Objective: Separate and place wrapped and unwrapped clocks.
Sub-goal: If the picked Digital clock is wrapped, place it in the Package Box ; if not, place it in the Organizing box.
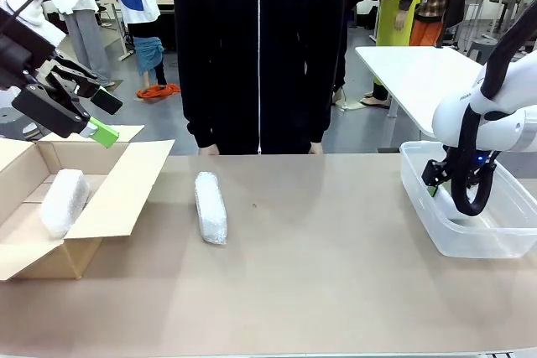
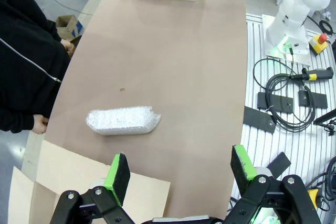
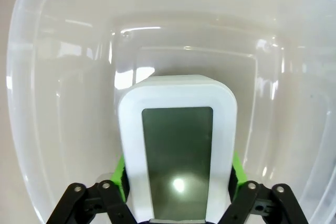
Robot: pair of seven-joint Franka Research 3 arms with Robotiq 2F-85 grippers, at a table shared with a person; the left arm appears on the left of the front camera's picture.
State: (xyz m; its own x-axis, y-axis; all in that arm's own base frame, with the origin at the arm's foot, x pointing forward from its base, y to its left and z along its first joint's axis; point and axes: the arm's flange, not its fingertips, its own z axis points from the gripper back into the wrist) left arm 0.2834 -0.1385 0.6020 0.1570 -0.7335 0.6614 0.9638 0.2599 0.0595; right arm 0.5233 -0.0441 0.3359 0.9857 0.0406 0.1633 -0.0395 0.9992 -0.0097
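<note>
Three clocks made up the sort, and we judged two of them placed. One wrapped clock (image 1: 65, 201), an oblong bundle in whitish bubble wrap, lay inside the open cardboard box (image 1: 126, 182) at the robot's left end of the surface (image 1: 319, 282). The left arm's fingers (image 2: 118, 174) hung above that box, spread wide and holding nothing. The unwrapped clock (image 3: 177, 129), white with a grey display, sat within the clear plastic bin (image 1: 417, 186) at the robot's right end. The right arm's fingers (image 3: 119, 177) reached down into the bin and flanked the clock's two long sides, green pads just beside its casing. Whether those pads pressed the casing or stood slightly off it we could not tell, so we counted the placement as reached but the release as unconfirmed. The second wrapped clock (image 1: 211, 207) lay on the bare surface between box and bin, nearer the box, in front of the person (image 1: 258, 56) at the far edge, touched by neither arm. In our judgement, what was left was to free the right arm from the bin and to carry this last bundle into the box beside the first.
</note>
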